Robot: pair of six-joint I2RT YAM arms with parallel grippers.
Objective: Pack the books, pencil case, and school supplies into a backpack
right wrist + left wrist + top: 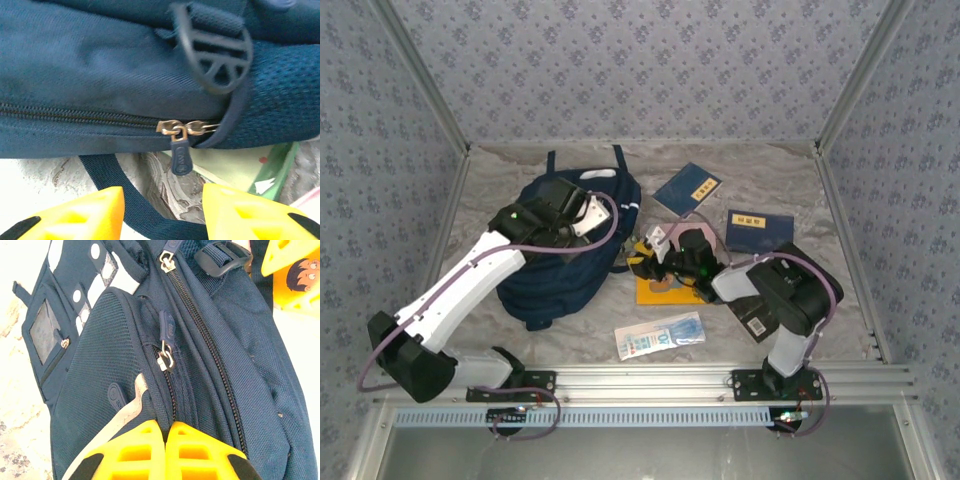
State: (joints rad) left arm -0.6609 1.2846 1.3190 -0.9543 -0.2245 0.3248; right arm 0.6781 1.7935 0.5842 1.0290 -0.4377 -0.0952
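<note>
We judge the step in hand to be opening the backpack [552, 290], which lies in the left-centre of the top view; nothing is packed yet. The orange book [665, 292] lies just right of it, two navy books [687, 187] toward the upper right, and the packet [660, 335] at lower centre.

The left gripper [166, 427] sits at the bottom of its wrist view, fingers closed together, tips against a pocket seam. We cannot tell whether fabric is pinched between them.

The right gripper [162, 192] is at the bag's right edge, fingers apart and empty. The zipper pull [180, 156] hangs just above the gap between them, at the centre of that view. Its two sliders meet, so we read this zipper as fully shut. A notepad [235, 167] peeks out under the bag at lower right.

Next, we think the right fingers must move up around the pull, close on it and draw it along the track while the left steadies the bag. The tab is small and dangling, so a slip seems likely.
</note>
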